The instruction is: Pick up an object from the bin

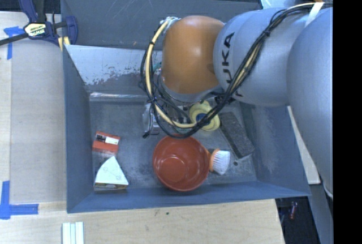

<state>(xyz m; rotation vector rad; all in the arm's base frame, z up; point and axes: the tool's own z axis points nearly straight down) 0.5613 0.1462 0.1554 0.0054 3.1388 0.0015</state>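
6 loose things can be made out on the floor of the grey bin (76, 124), and your arm (271, 61) comes in from the right and covers the middle of it. The round orange cover (189, 53) on the wrist, with its loops of cable (148, 67), hides most of the gripper (150, 124). Only a small metal part shows below the cover, so you cannot tell how far the gripper is open or whether it has hold of anything.

What shows of the gripper is just beside the upper left rim of a red bowl (181, 163), which stands upright near the front wall. A brush (219, 161) with a white head lies against the right side of the bowl. A yellow ring (205, 117) sits partly under the cables, above the bowl, and a dark grey block (237, 134) lies to the right of that ring.

At the left, well apart from the gripper, a small orange box (106, 142) lies near a white wedge-shaped packet (111, 174), the packet nearer the front corner.
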